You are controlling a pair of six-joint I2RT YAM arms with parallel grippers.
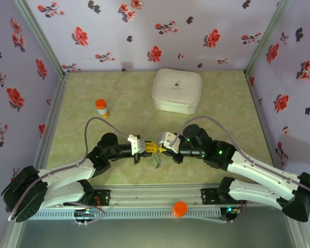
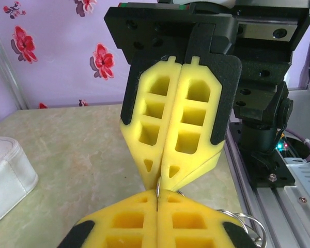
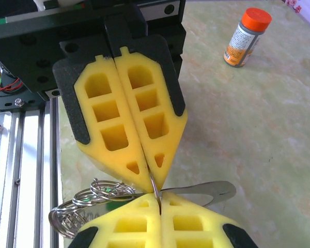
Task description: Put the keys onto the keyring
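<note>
Right wrist: keyring (image 3: 106, 190) between jaw tips

The left gripper (image 2: 157, 206), pads pressed together, meets the right gripper (image 2: 160, 178) tip to tip. Both pinch a thin metal edge, possibly the keyring (image 2: 158, 189). Silver wire loops (image 2: 245, 222) sit just right of the left gripper, and a white case (image 2: 5, 170) far left.

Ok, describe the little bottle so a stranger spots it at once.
Find the white square case at the back of the table. Left of it, alone, stands the little bottle. Its orange cap tops a labelled body, unlike the plain orange blob on the near rail.
</note>
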